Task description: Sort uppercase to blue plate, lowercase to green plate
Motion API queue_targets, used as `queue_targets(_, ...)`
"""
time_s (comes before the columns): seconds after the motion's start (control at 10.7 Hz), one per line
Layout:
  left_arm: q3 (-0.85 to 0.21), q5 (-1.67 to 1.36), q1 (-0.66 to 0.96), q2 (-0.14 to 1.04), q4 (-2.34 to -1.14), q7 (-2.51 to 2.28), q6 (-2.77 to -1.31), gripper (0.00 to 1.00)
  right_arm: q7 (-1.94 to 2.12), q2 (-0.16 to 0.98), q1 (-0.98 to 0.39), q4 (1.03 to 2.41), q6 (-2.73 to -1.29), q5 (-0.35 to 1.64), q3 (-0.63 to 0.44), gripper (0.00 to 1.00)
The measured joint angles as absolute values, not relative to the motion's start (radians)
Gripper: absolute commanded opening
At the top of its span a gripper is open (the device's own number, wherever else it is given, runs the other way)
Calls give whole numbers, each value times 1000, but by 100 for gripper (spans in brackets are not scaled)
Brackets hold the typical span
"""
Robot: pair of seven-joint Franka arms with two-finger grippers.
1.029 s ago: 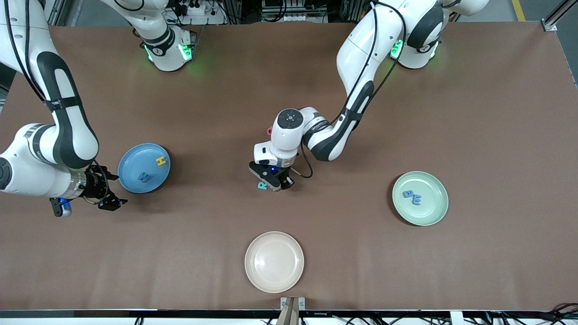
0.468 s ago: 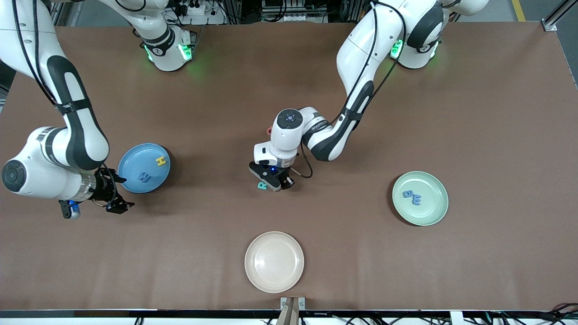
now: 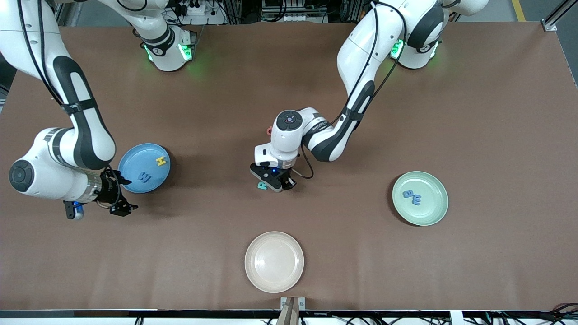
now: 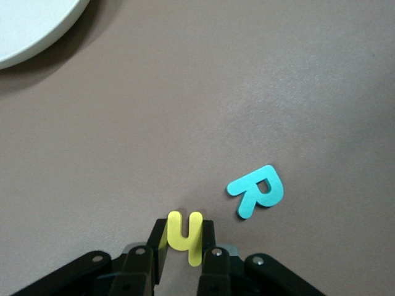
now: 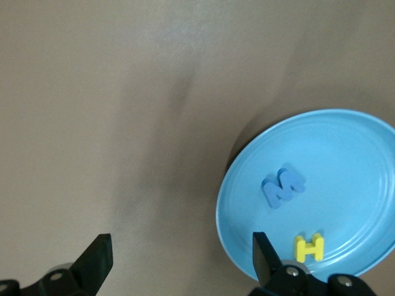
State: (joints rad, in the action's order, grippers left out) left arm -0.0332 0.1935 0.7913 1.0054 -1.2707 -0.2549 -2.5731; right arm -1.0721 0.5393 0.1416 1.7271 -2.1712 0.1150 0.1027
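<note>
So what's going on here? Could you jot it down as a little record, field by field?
left gripper: shut on yellow h, mid-table
teal R: on the table beside it
right gripper: open, empty, beside blue plate
blue plate holds: yellow H, blue W/M
green plate holds: two blue letters
cream plate: nothing in it

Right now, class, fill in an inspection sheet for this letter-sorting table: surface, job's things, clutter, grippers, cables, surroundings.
Surface: brown table, flat.
Job's things: blue plate holds blue W/M and yellow H; green plate holds two blue letters; teal R loose on the table.
Clutter: empty cream plate.
Grippers: left gripper shut on yellow h beside the R; right gripper open beside the blue plate.
Cables: along the arms.
Surroundings: equipment at the table's edges.
</note>
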Motion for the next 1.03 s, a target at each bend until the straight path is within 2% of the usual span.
queue_targets(0.66,-31,194,784,977,-1252,-247,-2510,20,-1207,559,84,1727,-2256,116,103,100)
queue_targets(1.03,-26,194,749,894,-1254,-246,-2345,21,-1347,564,30,1722,-2311,119,106,100)
